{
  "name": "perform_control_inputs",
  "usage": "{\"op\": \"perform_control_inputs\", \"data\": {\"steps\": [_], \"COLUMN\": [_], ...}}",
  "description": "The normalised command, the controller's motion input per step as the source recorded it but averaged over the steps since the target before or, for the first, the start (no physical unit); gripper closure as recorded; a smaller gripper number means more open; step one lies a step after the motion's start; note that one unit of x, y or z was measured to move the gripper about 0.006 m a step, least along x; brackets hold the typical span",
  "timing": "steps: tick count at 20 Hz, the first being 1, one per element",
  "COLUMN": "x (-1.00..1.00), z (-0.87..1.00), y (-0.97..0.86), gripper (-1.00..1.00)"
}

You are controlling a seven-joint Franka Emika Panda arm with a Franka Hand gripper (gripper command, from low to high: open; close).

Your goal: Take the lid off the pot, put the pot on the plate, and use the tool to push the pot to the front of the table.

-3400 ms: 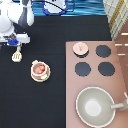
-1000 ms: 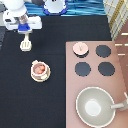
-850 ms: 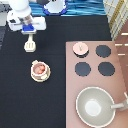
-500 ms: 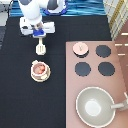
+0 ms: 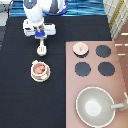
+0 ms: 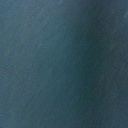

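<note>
Pot [image 5: 40, 69] and plate [image 5: 40, 76] sit together on the black tabletop [image 5: 20, 100], left of the stove in the exterior view. I see the pot standing on the plate, whose cream rim shows around and below it. The pot is uncovered, with reddish-orange contents visible inside.

From my remote seat I find the lid [image 5: 80, 48] off the pot and well apart from it, lying on the pinkish-brown stove top [image 5: 90, 85] at that top's upper left corner, where a burner place would be. Three black burners [image 5: 103, 51] fill the other corners around it.

The tool [image 5: 42, 48] hangs just above the pot toward the exterior view's top, its wider head pointing down toward the pot and its slim handle running up into the pincer [image 5: 40, 36]. I read the pincer as clenched on the tool's handle. A gap of bare tabletop lies between the tool's head and the pot, so they are near but not touching.

The pincer sits at the upper left of the exterior view, below the white arm [image 5: 35, 12], with the blue block at its centre. Farther out, a large grey-beige sink is set in the lower part of the stove top, its faucet reaching to the view's right edge.

My wrist view gives me only a plain dark blue-grey surface, with nothing I can tell apart.
</note>
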Motion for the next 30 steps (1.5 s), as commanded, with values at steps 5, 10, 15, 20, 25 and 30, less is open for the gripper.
{"op": "perform_control_inputs", "data": {"steps": [5,10,15,20,25,30], "x": [1.00,1.00,1.00,0.79,0.45,0.92], "z": [-0.07,0.22,0.46,0.49,0.00,0.00], "y": [-0.08,0.07,0.13,0.37,0.52,0.24], "gripper": [1.00,1.00,1.00,1.00,1.00,1.00]}}
